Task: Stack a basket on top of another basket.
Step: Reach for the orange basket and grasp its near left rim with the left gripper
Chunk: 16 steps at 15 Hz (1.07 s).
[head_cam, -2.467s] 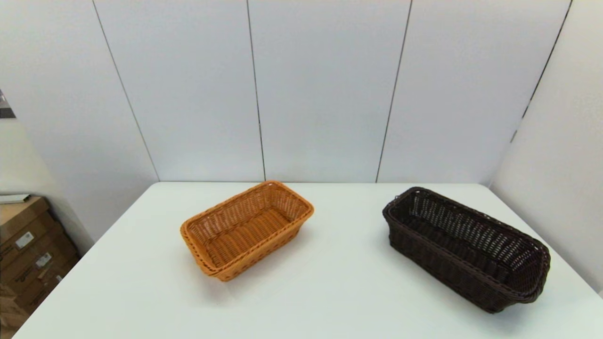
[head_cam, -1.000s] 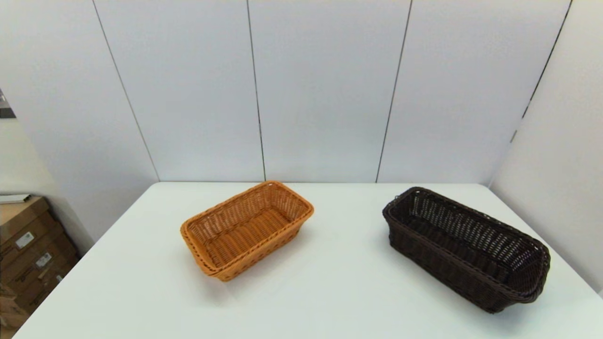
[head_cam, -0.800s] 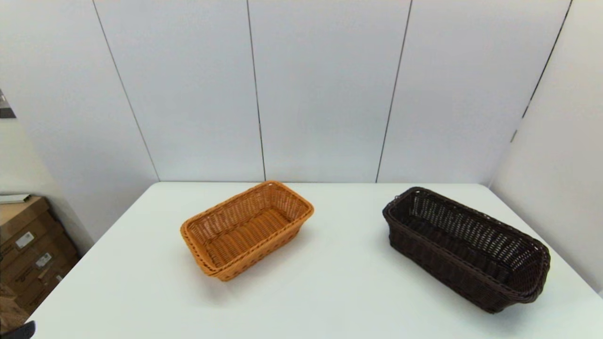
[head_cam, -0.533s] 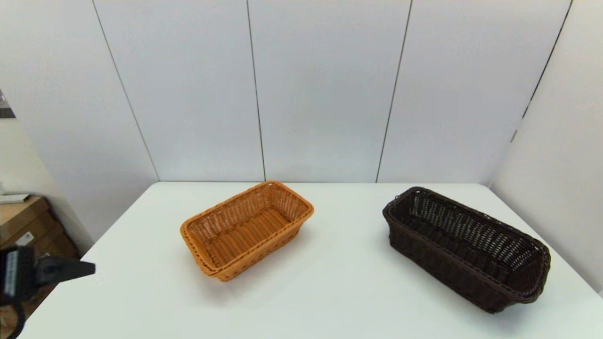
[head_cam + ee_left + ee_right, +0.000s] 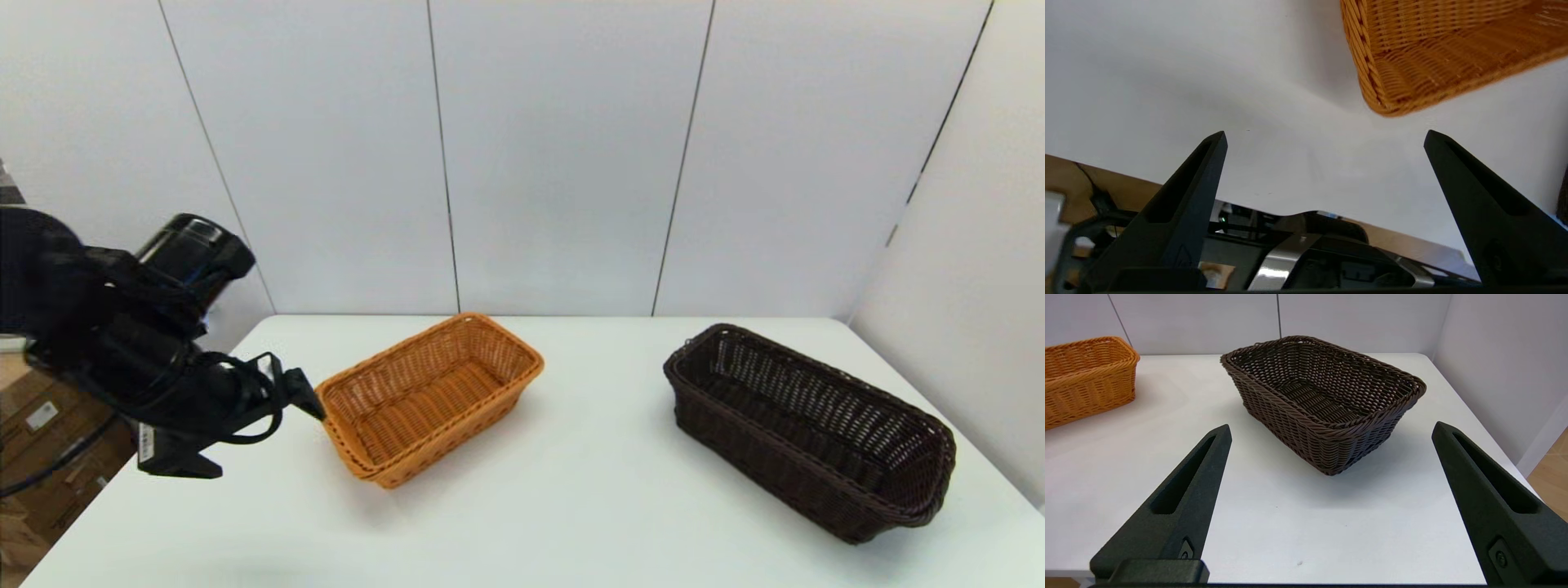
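The left hand hangs over the left part of the white counter, just beside the near-left corner of the orange basket. In the head view one fingertip lies at that corner's rim; whether it touches cannot be told. The left wrist view shows its two fingers spread wide with nothing between them and the orange basket's corner a little ahead of the gap. Cardboard boxes stand on the floor off the counter's left edge.

The orange basket sits left of centre, turned at an angle, upright, with only its woven bottom showing inside. Well apart from it, on the right of the counter, the dark basket sits upright too, also angled, its long side running toward the near-right corner. Nothing lies in it. The two baskets do not touch, and neither is on the other.

The right hand is out of the head view; its own camera shows its fingers wide apart, gripping nothing, back from the dark basket with bare counter between.

Half a second ago the left hand only reached in at the counter's left edge, short of the orange basket; now it is farther in, up against that basket's corner. Both baskets lie where they lay before.
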Motion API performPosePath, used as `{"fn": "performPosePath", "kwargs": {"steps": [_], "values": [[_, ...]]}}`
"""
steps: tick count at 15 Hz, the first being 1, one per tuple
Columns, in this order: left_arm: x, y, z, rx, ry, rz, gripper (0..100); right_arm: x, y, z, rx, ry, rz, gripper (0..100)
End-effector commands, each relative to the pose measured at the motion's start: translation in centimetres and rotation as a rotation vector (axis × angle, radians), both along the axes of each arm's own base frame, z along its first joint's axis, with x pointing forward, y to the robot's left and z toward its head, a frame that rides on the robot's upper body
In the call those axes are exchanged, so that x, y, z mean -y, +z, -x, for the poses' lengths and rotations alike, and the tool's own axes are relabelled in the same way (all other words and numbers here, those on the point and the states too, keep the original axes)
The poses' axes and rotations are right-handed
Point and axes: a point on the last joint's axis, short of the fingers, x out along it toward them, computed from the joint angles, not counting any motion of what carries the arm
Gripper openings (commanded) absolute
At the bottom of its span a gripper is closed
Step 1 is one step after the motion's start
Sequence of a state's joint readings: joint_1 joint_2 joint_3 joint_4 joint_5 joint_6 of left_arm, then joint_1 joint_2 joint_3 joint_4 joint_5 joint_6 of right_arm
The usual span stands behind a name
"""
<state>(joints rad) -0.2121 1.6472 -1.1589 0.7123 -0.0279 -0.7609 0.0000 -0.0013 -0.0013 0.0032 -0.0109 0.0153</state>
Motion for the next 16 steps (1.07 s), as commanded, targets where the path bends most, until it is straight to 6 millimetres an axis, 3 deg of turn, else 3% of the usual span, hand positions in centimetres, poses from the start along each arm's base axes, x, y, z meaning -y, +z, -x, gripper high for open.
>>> {"fn": "performPosePath", "kwargs": {"steps": [1, 8, 16], "values": [[0.9, -4.8, -4.7, -0.153, 0.055, -0.019, 100, 0.0, 0.0, 0.0, 0.001, 0.0, 0.0, 100], [1.8, -6.5, -8.4, -0.155, 0.048, 0.012, 100, 0.0, 0.0, 0.0, 0.001, 0.0, 0.0, 100], [1.9, -9.2, -10.5, -0.158, 0.058, 0.015, 100, 0.0, 0.0, 0.0, 0.001, 0.0, 0.0, 100]]}}
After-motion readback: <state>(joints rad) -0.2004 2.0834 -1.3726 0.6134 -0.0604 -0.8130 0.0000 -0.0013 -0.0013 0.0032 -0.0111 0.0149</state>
